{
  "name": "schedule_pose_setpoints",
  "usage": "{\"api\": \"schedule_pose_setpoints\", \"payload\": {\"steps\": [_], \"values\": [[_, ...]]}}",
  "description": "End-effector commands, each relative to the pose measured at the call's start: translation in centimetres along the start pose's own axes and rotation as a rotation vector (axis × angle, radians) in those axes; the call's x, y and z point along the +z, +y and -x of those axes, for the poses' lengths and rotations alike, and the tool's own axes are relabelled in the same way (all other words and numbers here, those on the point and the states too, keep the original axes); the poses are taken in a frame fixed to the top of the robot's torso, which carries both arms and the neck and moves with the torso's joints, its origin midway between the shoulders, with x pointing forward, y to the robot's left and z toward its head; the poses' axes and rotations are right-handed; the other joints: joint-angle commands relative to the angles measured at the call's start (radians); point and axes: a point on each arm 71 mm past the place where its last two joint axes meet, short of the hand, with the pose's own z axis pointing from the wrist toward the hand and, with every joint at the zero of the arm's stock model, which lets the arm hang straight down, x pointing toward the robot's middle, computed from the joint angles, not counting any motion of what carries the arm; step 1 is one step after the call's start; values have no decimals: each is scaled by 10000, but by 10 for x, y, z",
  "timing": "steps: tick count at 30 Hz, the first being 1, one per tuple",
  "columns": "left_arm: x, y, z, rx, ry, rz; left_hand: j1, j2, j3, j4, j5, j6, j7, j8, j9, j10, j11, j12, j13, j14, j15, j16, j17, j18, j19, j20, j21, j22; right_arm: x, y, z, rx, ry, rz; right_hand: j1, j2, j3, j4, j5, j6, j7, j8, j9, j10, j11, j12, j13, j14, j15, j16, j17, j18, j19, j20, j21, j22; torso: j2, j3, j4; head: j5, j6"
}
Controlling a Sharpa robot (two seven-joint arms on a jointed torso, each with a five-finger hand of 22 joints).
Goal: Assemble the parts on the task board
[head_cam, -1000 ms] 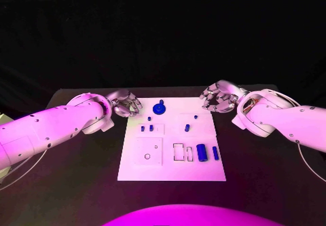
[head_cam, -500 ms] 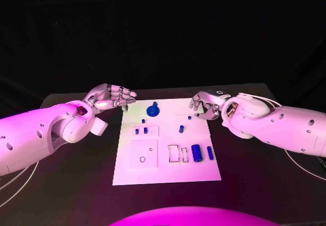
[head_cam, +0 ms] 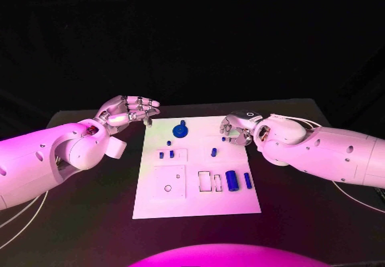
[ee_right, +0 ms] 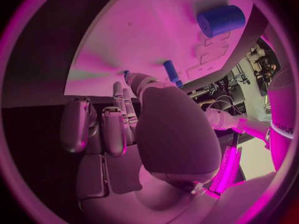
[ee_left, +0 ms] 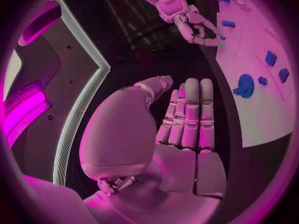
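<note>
Already we see little change on the white rectangular task board [head_cam: 195,192]: nearest us its large blue cylinder [head_cam: 231,181] and slim blue bar [head_cam: 248,179] lie where they lay a second ago, beside the empty slots. Farther up, the small blue pegs [head_cam: 165,154] and the round blue knob [head_cam: 181,130] are unmoved too. Our right hand [head_cam: 239,129] has edged inward over the board's far right corner, fingers curled, holding nothing we can make out. Our left hand [head_cam: 127,113] has lifted beyond the far left corner, fingers straight, together and empty. We judge assembly not yet begun.
</note>
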Motion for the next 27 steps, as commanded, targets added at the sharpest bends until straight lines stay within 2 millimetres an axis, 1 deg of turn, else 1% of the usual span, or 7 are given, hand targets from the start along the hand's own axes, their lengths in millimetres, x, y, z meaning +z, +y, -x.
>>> {"api": "schedule_pose_setpoints", "payload": {"steps": [1,12,13,15,22,25,27], "values": [[0,-3,-2,-432,134,-306,-13,97,-58,-9,-13,3,80,29,-14,-93,-18,40,15,-90,-7,-80,-17,58,-79,2,-75,-26,2,2,-5,-364,317,17,-90,58,95,-12,-16,123,-2,15,17,98,1,-72,-61,392,-7,-52,-30,2,68,-20,39,998,13,13,-7,9,-14],[-2,-4,-3,-447,140,-274,-12,102,-86,-14,-8,-47,113,9,-36,-155,8,46,16,-105,11,-139,-45,57,-80,13,-136,-65,7,3,-15,-433,657,-93,-172,277,725,-336,-18,520,-23,161,146,735,-35,-215,-403,414,18,-47,-78,-30,156,13,198,1117,23,11,5,1,-68],[-2,-4,-3,-447,139,-270,-12,102,-86,-14,-8,-48,114,8,-37,-156,8,46,16,-105,11,-140,-45,57,-81,13,-137,-66,7,3,-16,-434,687,-89,-229,279,763,-413,-728,557,-22,181,176,829,-87,-253,-457,415,28,-42,-83,-30,160,12,207,1130,23,12,2,4,-72],[-2,-4,-3,-446,135,-260,-12,103,-91,-14,-7,-56,119,5,-40,-165,13,48,16,-108,15,-150,-49,56,-81,15,-146,-72,8,5,-18,-425,730,-47,-280,305,817,-457,-792,595,-32,195,195,908,-49,-274,-491,413,17,-44,-96,-37,171,19,231,1148,16,19,-6,24,-96],[-2,-4,-3,-450,147,-239,-11,105,-96,-16,-7,-67,126,1,-45,-180,19,49,16,-113,19,-164,-56,55,-81,19,-160,-81,9,9,-21,-391,697,24,-369,455,981,-724,-834,912,-95,368,337,1369,-119,-247,-533,420,-35,-19,-90,-72,246,-1,416,1258,5,18,-5,50,-117],[-2,-3,-3,-450,148,-238,-11,105,-96,-16,-7,-67,126,1,-45,-180,19,49,16,-113,19,-164,-56,55,-81,19,-160,-81,9,10,-22,-447,611,-9,-304,668,1182,-1055,-1097,1138,-144,520,488,1698,-197,-238,-516,421,-114,-7,-102,-109,319,-40,604,1365,1,14,-4,46,-118],[-1,-3,-3,-450,146,-238,-11,105,-96,-16,-7,-67,126,1,-45,-180,19,49,16,-113,19,-164,-56,55,-81,19,-160,-81,9,11,-22,-507,558,-37,-306,700,1235,-1147,-1109,1177,-151,551,528,1773,-217,-245,-508,422,-130,-3,-102,-117,335,-52,649,1392,2,14,-5,46,-126]]}}
